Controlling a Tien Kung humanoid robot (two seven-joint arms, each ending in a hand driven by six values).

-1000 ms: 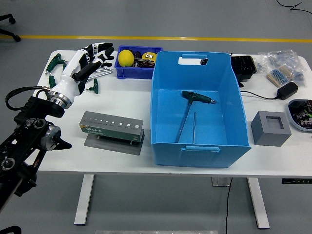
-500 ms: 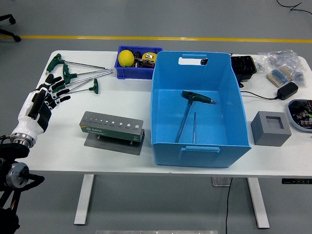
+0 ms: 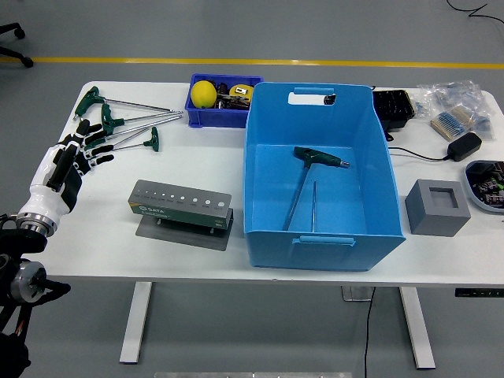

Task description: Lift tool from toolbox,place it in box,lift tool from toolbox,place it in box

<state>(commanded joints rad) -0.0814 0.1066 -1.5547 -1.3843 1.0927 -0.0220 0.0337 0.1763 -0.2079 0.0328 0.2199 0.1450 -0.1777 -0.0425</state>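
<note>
We are holding our left hand with fingers spread, empty, at the white bench's left edge; the green-handled T-shaped metal tools are lying just beyond, shafts pointing right

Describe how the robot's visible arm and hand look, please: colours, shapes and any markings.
Only the left arm shows. The left hand has five fingers in black and white segments, and a white back with a black panel. A silver ring forms the wrist. The arm behind it is black with a round grey joint cap. No cable or marking is clearly visible now.
</note>
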